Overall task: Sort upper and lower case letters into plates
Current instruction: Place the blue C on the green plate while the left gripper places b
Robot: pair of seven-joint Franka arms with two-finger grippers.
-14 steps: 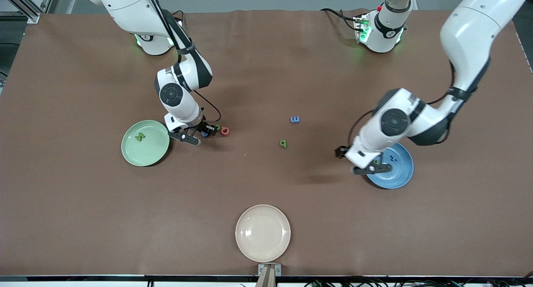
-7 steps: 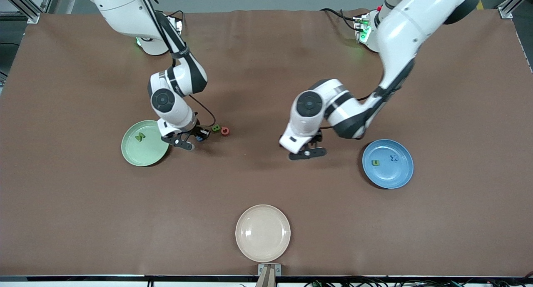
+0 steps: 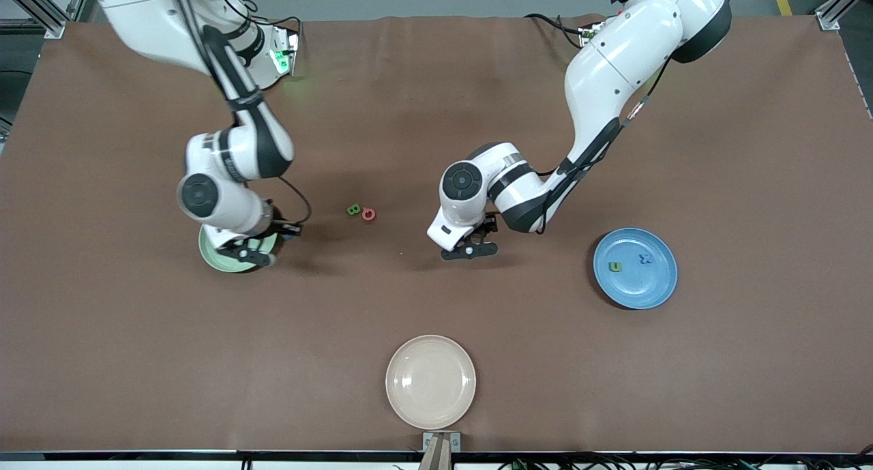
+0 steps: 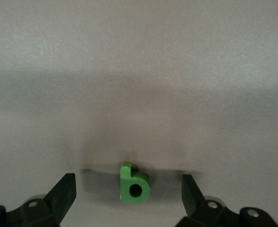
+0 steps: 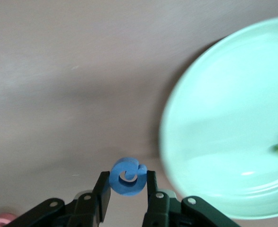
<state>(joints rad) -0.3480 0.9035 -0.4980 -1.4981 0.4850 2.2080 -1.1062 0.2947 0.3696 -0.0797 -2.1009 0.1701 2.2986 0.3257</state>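
Cream plate (image 3: 430, 381), nearest the camera, is empty. Farther back, the blue plate (image 3: 635, 268) has two letters; the left gripper (image 4: 129, 196) hangs wide open over a green letter (image 4: 134, 184). The right gripper (image 5: 128, 189) pinches a blue letter (image 5: 127, 176) by the mint plate (image 3: 232, 260). Two letters (image 3: 361, 212) lie unsorted mid-table.

Two plates (image 3: 235, 260) (image 3: 651, 286) sit toward opposite ends of the bench (image 3: 436, 115), a third plate (image 3: 430, 381) by its camera-side edge, two letters (image 3: 361, 212) between.
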